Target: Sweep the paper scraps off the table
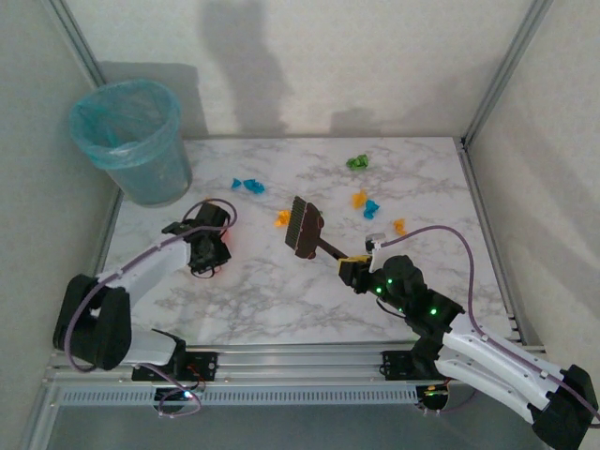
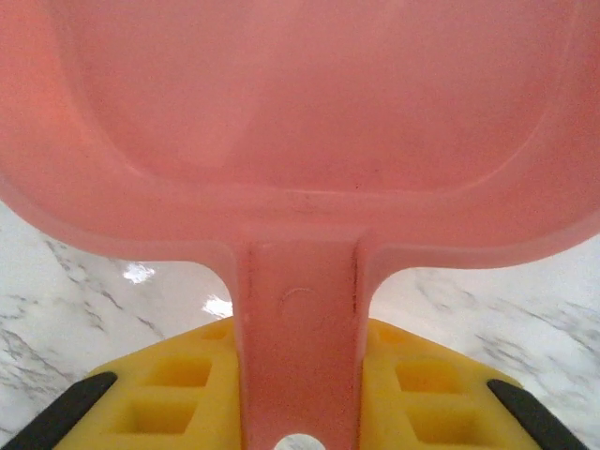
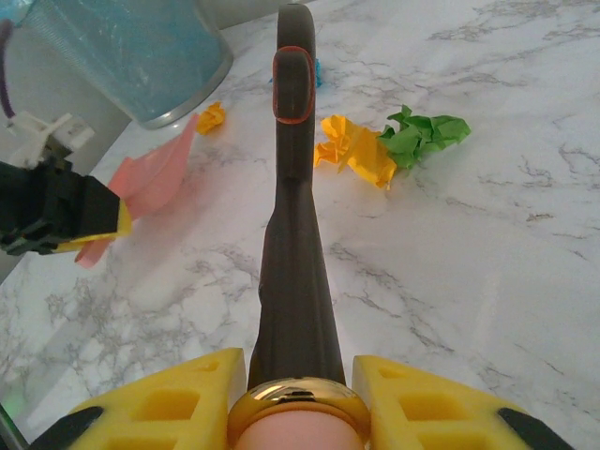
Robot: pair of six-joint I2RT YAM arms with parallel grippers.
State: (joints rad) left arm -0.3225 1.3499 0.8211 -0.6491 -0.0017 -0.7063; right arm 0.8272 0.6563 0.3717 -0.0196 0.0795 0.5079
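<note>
Top external view. The table [image 1: 281, 309] is white marble with rails along its edges. A bin [image 1: 131, 141] with a blue liner stands at the 10 o'clock corner.

The paper scraps all lie loose on the far half of the table, placed around the brush [image 1: 305, 227] head:
- green scrap [image 1: 357, 161] at 1 o'clock, apart from it
- blue scrap [image 1: 248, 185] at 10 o'clock, apart from it
- small orange scrap [image 1: 281, 217] just beside the 9 o'clock edge; cannot tell whether they touch
- orange-and-blue cluster [image 1: 366, 203] at 2 o'clock
- lone orange scrap [image 1: 399, 226] at 3 o'clock

The brush head sits mid-table, and its handle runs toward 4 o'clock into the right claw [image 1: 356, 270].

Right wrist view. The dark handle passes between the yellow fingers [image 3: 422, 403], which are pressed together on it. A gold ring shows at the handle's end. Orange and green scraps lie ahead at 1 o'clock of the handle.

The left claw [image 1: 208, 246] is at 9 o'clock of the brush head, well apart from it.

Left wrist view. The stem of the pink dustpan [image 2: 300, 112] runs between the yellow pads [image 2: 178, 384]. Both pads lie against its sides, so the claw is pinching the dustpan. Marble shows beneath the pan. I cannot tell whether the pan rests on it.
</note>
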